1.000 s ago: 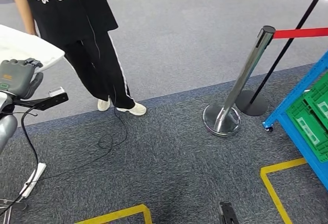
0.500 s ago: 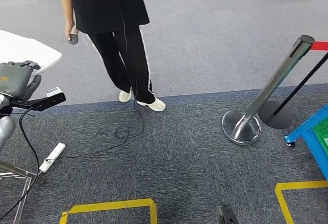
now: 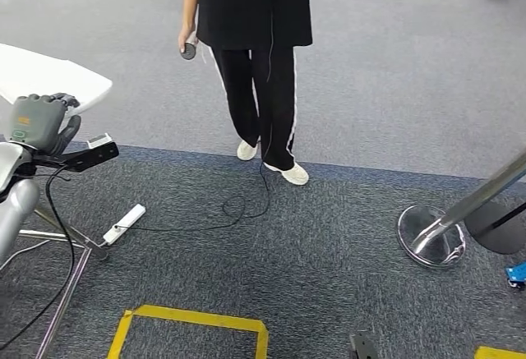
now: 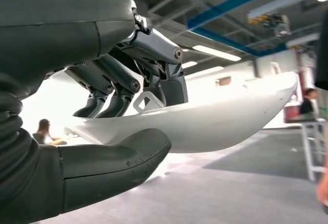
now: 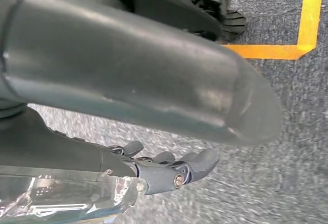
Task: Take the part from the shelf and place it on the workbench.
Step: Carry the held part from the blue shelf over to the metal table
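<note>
Left hand (image 3: 39, 122): we grip the white curved plastic part (image 3: 53, 77), thumb under, fingers over.
Right hand (image 5: 162, 165): hangs over carpet, fingers loosely apart, holding nothing.
Change: our view has swung away from the shelf, so we judge the carry underway.

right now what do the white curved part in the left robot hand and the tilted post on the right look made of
The white curved part looks like smooth moulded plastic or painted panel: even soft sheen, thin curved edge; uncertain which. The tilted silver post with its round base looks like polished metal, mirror-bright with reflections.
</note>
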